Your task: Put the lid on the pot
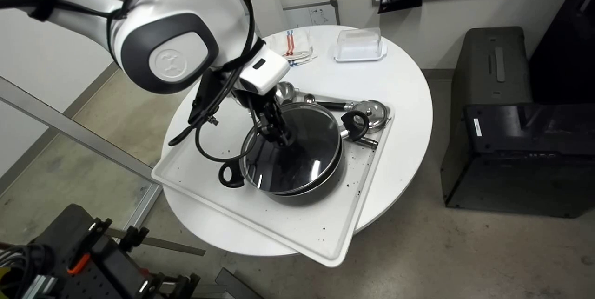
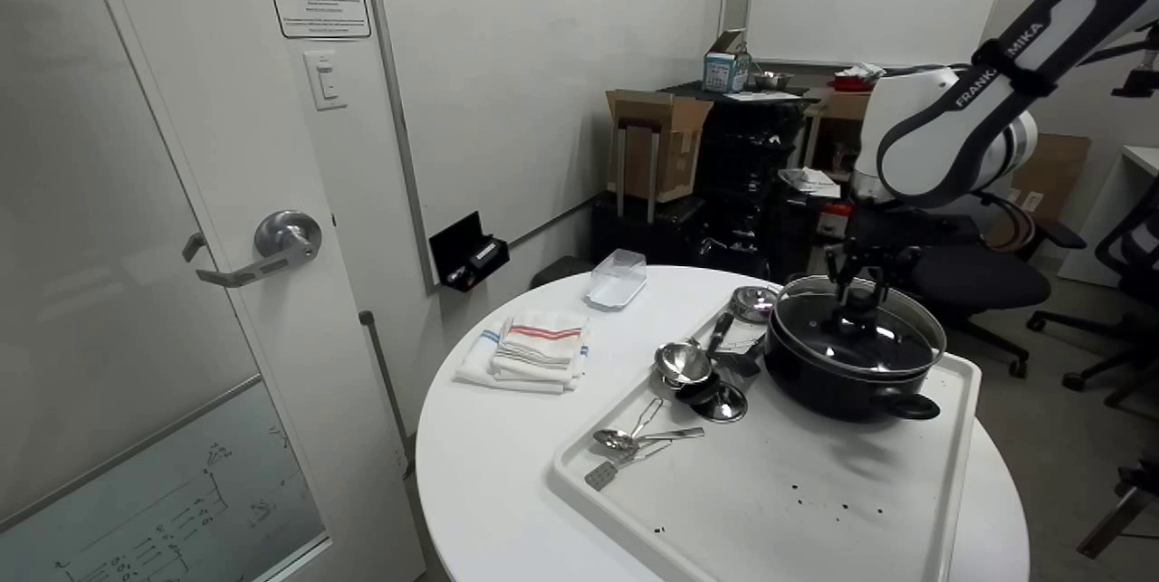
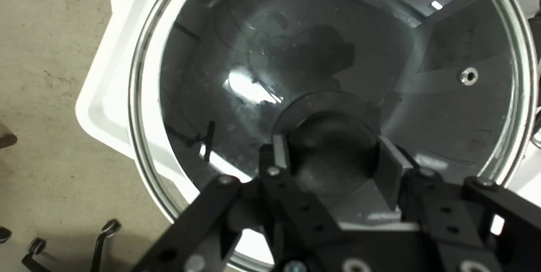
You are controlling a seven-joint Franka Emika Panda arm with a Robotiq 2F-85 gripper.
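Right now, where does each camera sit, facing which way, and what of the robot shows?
Exterior view: from high up, looking steeply down on the round white table; the white robot arm fills the upper left.
Exterior view: from beside the table, looking slantwise across toward the round black pot; the arm shows at upper right.
Wrist view: above the round clear glass lid, facing down on it; the black two-fingered gripper shows at the bottom.
Both exterior views share table, pot, lid and arm.
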